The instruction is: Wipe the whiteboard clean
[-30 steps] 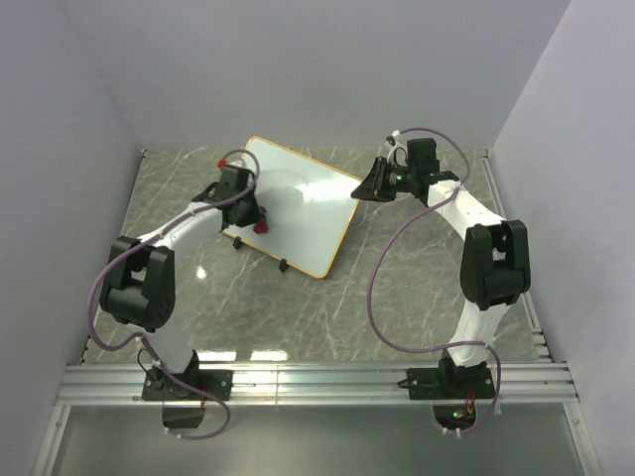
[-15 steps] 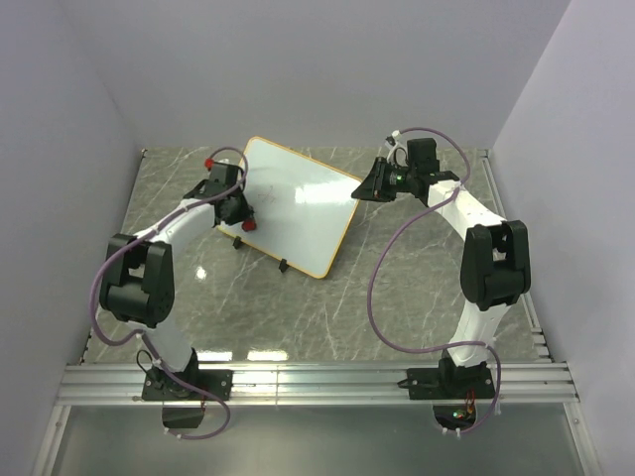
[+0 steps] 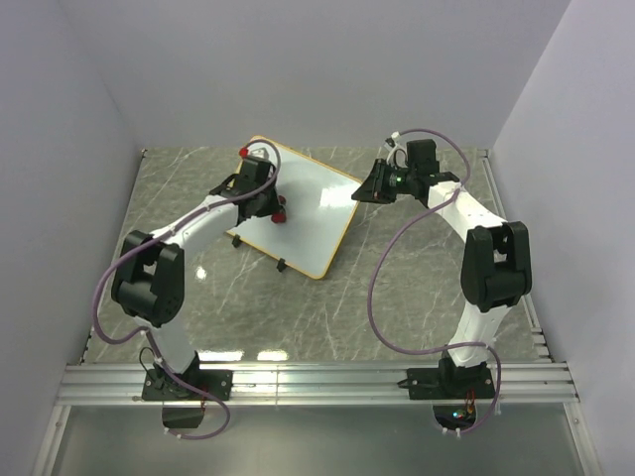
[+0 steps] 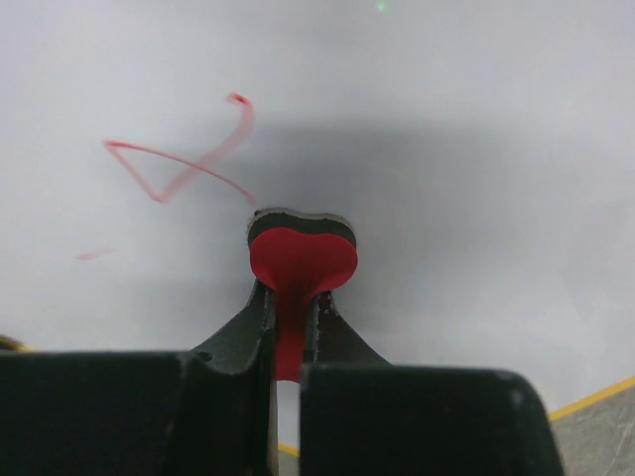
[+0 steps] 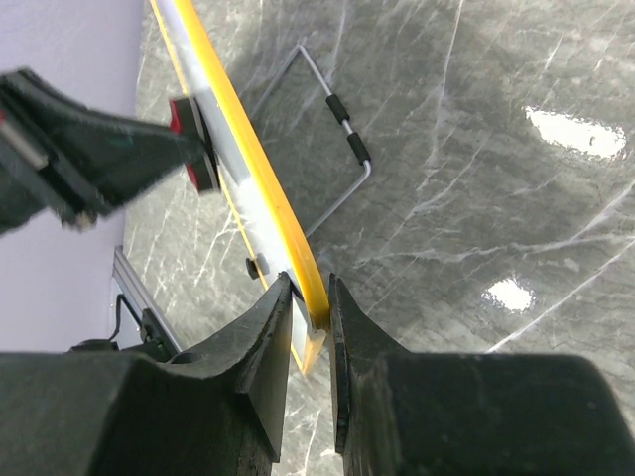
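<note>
The whiteboard (image 3: 316,213) lies tilted on the marble table, with a yellow-orange rim and two black clips (image 3: 283,265) on its near edge. My left gripper (image 3: 270,201) is shut on the red bone-shaped eraser (image 4: 303,260) and holds it against the board's left part. A red marker scribble (image 4: 179,164) shows just left of the eraser in the left wrist view. My right gripper (image 3: 360,189) is shut on the board's right corner, its fingers clamping the yellow rim (image 5: 316,309). The right wrist view shows the board edge-on (image 5: 233,139), with the eraser (image 5: 190,147) on it.
A bent wire stand (image 5: 342,119) with a black sleeve shows behind the board in the right wrist view. Grey walls close the table on the left, back and right. An aluminium rail (image 3: 317,382) runs along the near edge by the arm bases.
My left gripper has moved with the eraser from the board's left edge to the right and further back onto the white surface. The right gripper has held still on the corner.
</note>
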### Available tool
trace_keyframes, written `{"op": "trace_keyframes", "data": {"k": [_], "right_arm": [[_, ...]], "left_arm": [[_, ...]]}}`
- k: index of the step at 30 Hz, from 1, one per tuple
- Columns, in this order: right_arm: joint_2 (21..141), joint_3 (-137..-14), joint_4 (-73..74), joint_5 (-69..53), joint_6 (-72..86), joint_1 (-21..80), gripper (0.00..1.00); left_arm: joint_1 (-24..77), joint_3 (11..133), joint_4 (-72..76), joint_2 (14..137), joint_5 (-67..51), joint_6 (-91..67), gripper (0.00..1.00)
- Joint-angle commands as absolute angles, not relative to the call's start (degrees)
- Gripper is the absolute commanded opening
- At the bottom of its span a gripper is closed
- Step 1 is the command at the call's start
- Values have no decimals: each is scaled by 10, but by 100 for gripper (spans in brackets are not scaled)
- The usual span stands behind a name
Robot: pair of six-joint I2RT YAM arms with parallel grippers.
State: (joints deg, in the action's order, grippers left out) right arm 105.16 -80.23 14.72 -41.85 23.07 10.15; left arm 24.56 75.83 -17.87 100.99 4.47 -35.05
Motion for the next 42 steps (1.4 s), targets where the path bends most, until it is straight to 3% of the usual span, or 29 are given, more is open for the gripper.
{"op": "trace_keyframes", "data": {"k": [1, 6, 14, 34, 38, 42], "right_arm": [[1029, -790, 176, -372, 200, 103, 0], [1032, -794, 176, -373, 202, 101, 0], [1033, -792, 179, -374, 201, 102, 0], [1031, -782, 190, -374, 198, 102, 0], [1036, -791, 194, -372, 197, 101, 0], [1041, -800, 195, -371, 197, 101, 0]], "left_arm": [[185, 737, -162, 999, 76, -337, 0], [137, 672, -132, 977, 75, -336, 0], [147, 563, -6, 952, 58, -401, 0], [216, 945, -84, 1145, 42, -421, 0], [207, 944, -98, 1147, 57, -415, 0], [179, 869, -95, 1123, 56, -424, 0]]}}
